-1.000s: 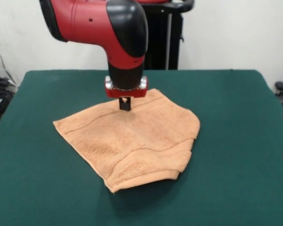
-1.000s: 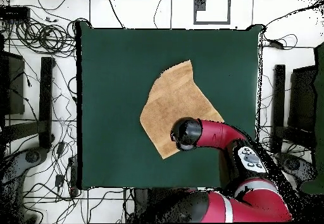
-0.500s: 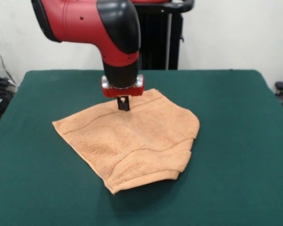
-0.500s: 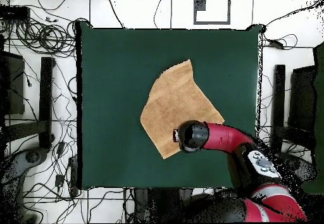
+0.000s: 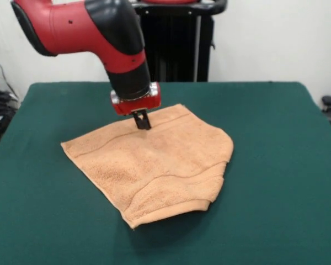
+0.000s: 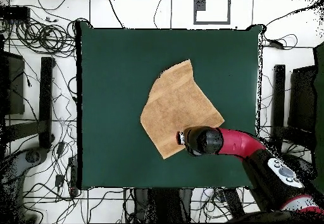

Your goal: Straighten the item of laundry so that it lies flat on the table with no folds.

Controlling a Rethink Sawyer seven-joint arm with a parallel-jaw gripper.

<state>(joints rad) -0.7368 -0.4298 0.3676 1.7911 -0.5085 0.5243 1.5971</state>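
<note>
Towel (image 5: 154, 165) lies mid-frame on the table (image 5: 276, 165), lower edge folded over. Gripper (image 5: 142, 122) sits at the towel's upper edge; its fingers are closed.

Towel (image 5: 154, 160): showing a light peach-orange all over, with a fluffy nap; one plainer woven band is running across near the far end and another is curving across the folded near part.
Tabletop (image 5: 276, 165): showing an even dark green, felt-like, with no pattern.
Arm (image 5: 77, 27): showing glossy red, with a black cap at the elbow and a black wrist section.
Gripper (image 5: 142, 121): showing a red block with silver edges, and black below it.
Wall (image 5: 276, 38): showing plain white.
Floor (image 6: 145, 9): showing white, with black cables lying on it.
</note>
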